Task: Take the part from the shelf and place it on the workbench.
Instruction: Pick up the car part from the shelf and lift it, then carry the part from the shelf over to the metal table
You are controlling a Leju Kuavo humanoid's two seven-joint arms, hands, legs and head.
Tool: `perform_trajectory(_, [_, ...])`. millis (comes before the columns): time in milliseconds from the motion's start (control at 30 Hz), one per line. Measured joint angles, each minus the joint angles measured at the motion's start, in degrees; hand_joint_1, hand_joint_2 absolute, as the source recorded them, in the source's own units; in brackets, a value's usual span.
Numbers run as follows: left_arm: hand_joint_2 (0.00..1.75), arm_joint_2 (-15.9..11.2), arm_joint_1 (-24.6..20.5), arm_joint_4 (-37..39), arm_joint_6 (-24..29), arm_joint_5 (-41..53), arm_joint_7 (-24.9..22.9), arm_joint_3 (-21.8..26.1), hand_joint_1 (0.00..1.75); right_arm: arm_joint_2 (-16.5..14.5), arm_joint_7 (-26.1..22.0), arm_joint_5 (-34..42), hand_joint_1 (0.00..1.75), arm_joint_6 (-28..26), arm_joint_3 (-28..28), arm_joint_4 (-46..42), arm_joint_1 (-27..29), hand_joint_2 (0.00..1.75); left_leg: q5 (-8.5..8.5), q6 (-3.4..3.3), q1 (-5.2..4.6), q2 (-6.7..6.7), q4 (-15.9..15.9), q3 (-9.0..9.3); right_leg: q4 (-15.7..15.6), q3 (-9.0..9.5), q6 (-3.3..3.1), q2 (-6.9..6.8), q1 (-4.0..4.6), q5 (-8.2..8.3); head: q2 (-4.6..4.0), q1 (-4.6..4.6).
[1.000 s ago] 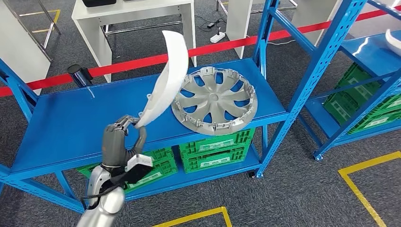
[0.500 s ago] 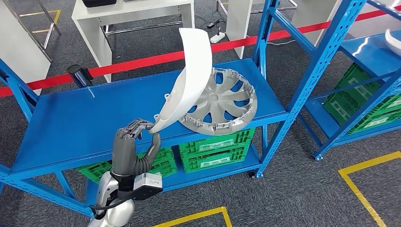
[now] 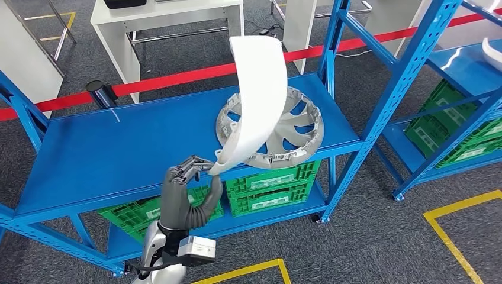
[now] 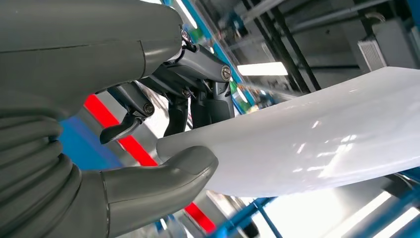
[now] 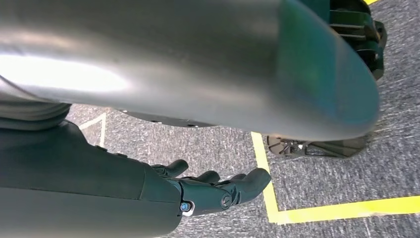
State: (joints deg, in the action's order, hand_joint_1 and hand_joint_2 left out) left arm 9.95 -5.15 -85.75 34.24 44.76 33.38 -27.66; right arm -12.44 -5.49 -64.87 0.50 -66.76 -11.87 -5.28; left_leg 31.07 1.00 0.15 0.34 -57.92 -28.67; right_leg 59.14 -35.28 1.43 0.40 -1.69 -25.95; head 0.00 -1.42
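My left hand holds a white curved plastic part by its lower end, lifted upright in front of the blue shelf. In the left wrist view the thumb and dark fingers pinch the edge of the white part. Behind the part, a silver wheel cover lies on the shelf's top board at its right end. My right hand hangs over the grey floor with its fingers extended and nothing in them.
Green crates fill the shelf's lower level. A second blue rack stands at the right with another white part on it. A red barrier tape and white tables are behind. Yellow floor lines mark the carpet.
My left hand has moved right and toward me, off the shelf's front edge, carrying the white part, which has turned and now covers part of the wheel cover.
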Motion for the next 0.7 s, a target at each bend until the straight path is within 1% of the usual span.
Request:
perform_trajectory(67, [1.75,0.0,0.0,0.3,-0.9,-1.3,0.7,-1.6,1.75,0.1,0.3,-0.1,0.0,0.0,0.0,0.0,0.0,0.0,-0.18,-0.45,-0.17,-0.01,-0.2,-0.15,-0.2,0.08,0.47,0.0,-0.16,0.3,0.0,-0.01])
perform_trajectory(100, [1.75,0.1,0.0,0.4,-1.4,-2.0,1.0,-2.3,1.75,0.1,0.4,-0.1,0.0,0.0,0.0,0.0,0.0,0.0,-0.51,-0.74,-0.17,-0.02,0.0,-0.19,-0.4,0.17,0.76,0.02,-0.11,0.53,0.0,0.01])
perform_trajectory(133, [1.75,0.2,0.0,0.5,-1.9,-2.6,1.3,-2.9,1.75,0.1,0.6,-0.1,0.0,0.0,0.0,0.0,0.0,0.0,-1.02,-1.1,-0.03,0.05,0.5,-0.11,-0.4,0.14,0.97,0.0,-0.09,0.4,0.0,0.01])
perform_trajectory(167, [1.75,0.3,-0.1,0.5,-2.4,-3.2,1.5,-3.5,1.75,0.2,0.8,-0.1,0.0,0.0,0.0,0.0,0.0,0.0,-1.54,-1.48,0.15,0.13,1.0,-0.08,0.4,-0.22,1.09,-0.02,-0.03,-0.45,0.0,0.07])
perform_trajectory(200, [1.75,0.4,-0.2,0.6,-2.8,-3.7,1.7,-4.0,1.75,0.3,0.9,0.0,0.0,0.0,0.0,0.0,0.0,0.0,-2.01,-1.75,0.34,0.23,1.5,-0.11,2.3,-1.03,1.13,-0.04,0.06,-1.99,0.0,0.19])
perform_trajectory(267, [1.75,0.5,-0.2,0.8,-3.4,-4.3,1.9,-4.9,1.75,0.5,1.0,0.1,0.0,0.1,0.0,0.0,0.0,0.0,-2.41,-2.0,0.47,0.41,1.5,-0.52,9.2,-3.83,1.19,-0.09,0.09,-6.21,0.0,0.47])
perform_trajectory(300, [1.75,0.6,-0.2,0.9,-3.6,-4.5,2.0,-5.2,1.75,0.6,1.0,0.1,0.0,0.1,0.0,0.0,0.0,0.0,-2.45,-1.96,0.47,0.47,1.3,-0.85,12.5,-5.05,1.31,-0.09,0.11,-7.59,0.0,0.56])
perform_trajectory(333, [1.75,0.6,-0.2,1.1,-3.7,-4.6,2.1,-5.5,1.75,0.7,1.0,0.2,0.0,0.1,0.0,0.0,0.1,0.0,-2.44,-1.93,0.48,0.53,1.0,-1.19,14.4,-5.57,1.42,-0.11,0.08,-7.98,0.0,0.61])
perform_trajectory(367, [1.75,0.6,-0.2,1.3,-3.9,-4.7,2.2,-5.8,1.75,0.8,1.0,0.4,0.0,0.1,0.0,0.0,0.1,0.0,-2.41,-1.85,0.53,0.56,0.6,-1.53,14.1,-5.05,1.52,-0.14,0.0,-7.29,0.0,0.63])
perform_trajectory(400, [1.75,0.6,-0.2,1.4,-4.1,-4.7,2.3,-6.1,1.75,0.9,1.0,0.5,0.0,0.1,0.0,0.0,0.1,0.0,-2.34,-1.72,0.62,0.56,0.2,-1.87,11.7,-3.42,1.61,-0.19,-0.11,-5.81,0.0,0.66])
perform_trajectory(433, [1.75,0.6,-0.3,1.4,-4.2,-4.8,2.4,-6.4,1.75,1.0,1.0,0.6,0.0,0.1,0.0,0.0,0.0,0.0,-2.22,-1.5,0.72,0.55,-0.2,-2.18,7.8,-1.17,1.7,-0.27,-0.24,-4.44,0.0,0.69])
perform_trajectory(467, [1.75,0.6,-0.4,1.4,-4.4,-4.9,2.5,-6.6,1.75,1.1,1.0,0.6,0.0,0.1,0.0,0.0,0.0,0.0,-2.11,-1.16,0.75,0.5,-0.6,-2.56,4.6,0.83,1.6,-0.24,-0.16,-3.44,0.0,0.74])
perform_trajectory(500, [1.75,0.7,-0.5,1.4,-4.6,-5.0,2.6,-6.9,1.75,1.1,1.0,0.6,0.0,0.1,0.0,0.0,0.0,0.0,-1.97,-0.77,0.73,0.43,-0.9,-2.84,2.5,2.09,1.33,-0.18,-0.06,-2.9,0.0,0.77])
perform_trajectory(533, [1.75,0.7,-0.7,1.4,-4.8,-5.1,2.7,-7.1,1.75,1.1,1.0,0.7,0.0,0.1,0.0,0.0,-0.1,0.0,-1.86,-0.35,0.65,0.36,-1.2,-3.09,1.5,2.6,0.89,-0.1,0.05,-3.1,0.0,0.79])
perform_trajectory(567, [1.75,0.7,-0.9,1.4,-5.0,-5.2,2.7,-7.3,1.75,1.1,1.0,0.7,0.0,0.1,0.0,0.0,-0.1,0.0,-1.83,0.08,0.59,0.29,-1.3,-3.27,1.7,2.46,0.32,0.02,0.23,-3.25,0.0,0.75])
perform_trajectory(633, [1.75,0.8,-1.2,1.4,-5.2,-5.3,2.7,-7.7,1.75,1.2,0.9,0.7,0.0,0.1,0.0,0.0,-0.1,0.0,-1.68,0.86,0.69,0.23,-1.6,-3.35,1.3,2.23,-0.72,0.01,0.16,-3.45,0.0,0.61])
perform_trajectory(667, [1.75,0.8,-1.3,1.4,-5.2,-5.3,2.7,-7.9,1.75,1.2,0.9,0.7,0.0,0.0,0.0,0.0,-0.1,0.0,-1.11,1.18,0.79,0.2,-2.3,-3.6,1.2,2.11,-1.17,0.01,0.15,-3.29,0.0,0.51])
perform_trajectory(700, [1.75,0.8,-1.4,1.4,-5.2,-5.3,2.7,-8.0,1.75,1.2,0.9,0.7,0.0,0.0,0.0,0.0,-0.1,0.0,0.17,1.43,0.85,0.15,-4.0,-4.26,1.2,2.0,-1.56,-0.01,0.12,-3.1,0.0,0.41])
